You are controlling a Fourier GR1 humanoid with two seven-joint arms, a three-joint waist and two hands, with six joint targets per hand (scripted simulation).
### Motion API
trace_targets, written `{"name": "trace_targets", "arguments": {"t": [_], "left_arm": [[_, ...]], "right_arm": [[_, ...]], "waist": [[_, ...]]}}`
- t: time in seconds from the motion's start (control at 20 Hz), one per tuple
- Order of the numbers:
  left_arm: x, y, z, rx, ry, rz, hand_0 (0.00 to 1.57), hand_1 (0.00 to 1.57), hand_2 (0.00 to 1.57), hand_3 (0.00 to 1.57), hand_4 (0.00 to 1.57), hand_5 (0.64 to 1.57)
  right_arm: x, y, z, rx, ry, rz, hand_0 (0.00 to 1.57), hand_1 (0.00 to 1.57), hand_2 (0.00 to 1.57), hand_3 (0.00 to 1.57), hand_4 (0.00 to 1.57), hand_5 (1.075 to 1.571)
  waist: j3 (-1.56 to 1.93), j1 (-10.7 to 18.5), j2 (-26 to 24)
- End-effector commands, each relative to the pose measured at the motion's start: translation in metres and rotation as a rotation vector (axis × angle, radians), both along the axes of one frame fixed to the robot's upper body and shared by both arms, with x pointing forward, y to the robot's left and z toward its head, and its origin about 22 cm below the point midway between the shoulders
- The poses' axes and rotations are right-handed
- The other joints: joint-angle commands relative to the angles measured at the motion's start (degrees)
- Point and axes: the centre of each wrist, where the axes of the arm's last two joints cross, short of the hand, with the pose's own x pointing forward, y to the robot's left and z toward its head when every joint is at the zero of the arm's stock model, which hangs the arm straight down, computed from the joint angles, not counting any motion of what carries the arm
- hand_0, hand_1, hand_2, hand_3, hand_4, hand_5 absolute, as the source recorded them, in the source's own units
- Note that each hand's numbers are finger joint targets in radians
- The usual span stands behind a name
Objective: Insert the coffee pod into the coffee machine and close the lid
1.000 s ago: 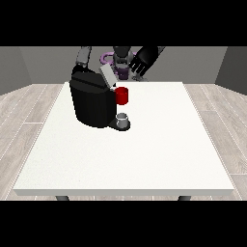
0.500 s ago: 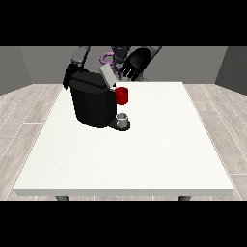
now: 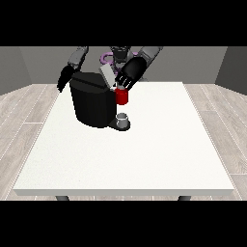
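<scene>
The black coffee machine (image 3: 94, 102) stands on the white table (image 3: 144, 154) at the back left. Its grey lid (image 3: 106, 75) is tilted up above the red coffee pod (image 3: 122, 96). A small grey cup (image 3: 123, 119) sits on its base. The hand at the view's right (image 3: 130, 73) is open, its fingers spread just right of the raised lid and above the red pod; whether it touches the lid I cannot tell. The hand at the view's left (image 3: 65, 78) hangs open beside the machine's left top corner.
The robot's torso (image 3: 118, 53) stands right behind the table's far edge. Wooden floor surrounds the table. The table's white surface stretches forward and to the right of the machine.
The hand at the view's right has moved down and left to the raised lid. The hand at the view's left has dropped down and left, beside the machine.
</scene>
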Motion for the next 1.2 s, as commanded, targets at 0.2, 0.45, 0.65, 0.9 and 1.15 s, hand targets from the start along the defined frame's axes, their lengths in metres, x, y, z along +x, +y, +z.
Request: {"name": "trace_targets", "arguments": {"t": [0.2,0.45,0.65,0.9,1.15], "left_arm": [[0.002,-0.018,-0.024,0.009,0.043,-0.062,1.24,1.24,1.28,1.23,0.42,1.571],[0.004,0.004,0.002,0.0,-0.002,0.011,1.19,1.19,1.25,1.2,0.42,1.571],[0.002,-0.011,0.016,0.025,-0.028,-0.019,1.17,1.17,1.24,1.19,0.41,1.571],[0.005,-0.018,0.003,-0.01,-0.039,-0.016,1.22,1.22,1.26,1.21,0.38,1.571],[0.003,-0.026,0.008,0.04,-0.081,-0.05,1.2,1.2,1.22,1.17,0.36,1.571]], "right_arm": [[0.001,-0.022,-0.015,0.005,0.053,-0.067,0.0,0.0,0.0,0.0,0.0,1.571],[0.001,0.011,0.016,-0.014,0.003,-0.006,0.0,0.0,0.0,0.0,0.15,1.571],[0.009,-0.011,0.002,0.003,-0.01,-0.044,0.0,0.0,0.0,0.0,0.04,1.571],[0.007,0.0,0.003,0.007,-0.002,-0.042,0.0,0.0,0.0,0.0,0.0,1.571],[0.017,-0.024,0.009,0.026,-0.007,-0.068,0.0,0.0,0.0,0.0,0.0,1.571]], "waist": [[0.01,2.9,-0.6],[-0.02,-1.5,1.3],[0.02,1.3,2.6],[0.0,0.6,2.5],[0.02,1.8,2.8]]}}
